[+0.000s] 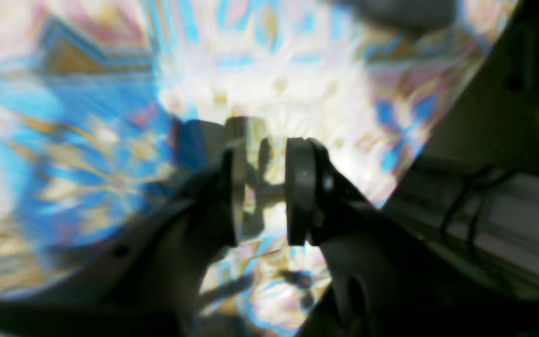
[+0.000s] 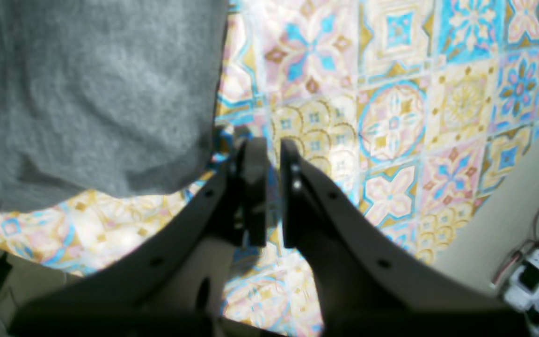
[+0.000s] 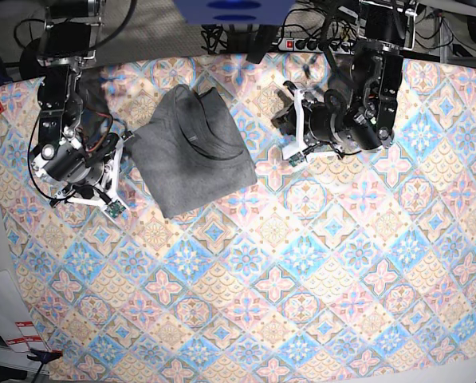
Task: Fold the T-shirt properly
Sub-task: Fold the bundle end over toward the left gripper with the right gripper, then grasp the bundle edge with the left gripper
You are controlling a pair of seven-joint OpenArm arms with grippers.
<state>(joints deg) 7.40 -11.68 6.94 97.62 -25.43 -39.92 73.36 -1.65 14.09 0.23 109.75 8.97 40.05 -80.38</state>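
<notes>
- Grey knit T-shirt (image 3: 194,152) lies loosely bunched on the patterned cloth (image 3: 317,263) over the table, not yet neatly folded.
- Right claw (image 2: 269,187) just beside its edge, nearly closed, gripping nothing.
- Left claw (image 1: 262,187) well apart, partly open, empty.
- Left wrist view blurred; shirt's underside layers hidden.

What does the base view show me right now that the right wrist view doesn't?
Only the base view shows the whole T-shirt loosely bunched in an uneven shape, plus both arms flanking it, the left gripper apart from it. The right wrist view shows up close the right gripper nearly closed, gripping nothing, beside the shirt's edge. Both show the grey shirt lying on the patterned cloth.
</notes>
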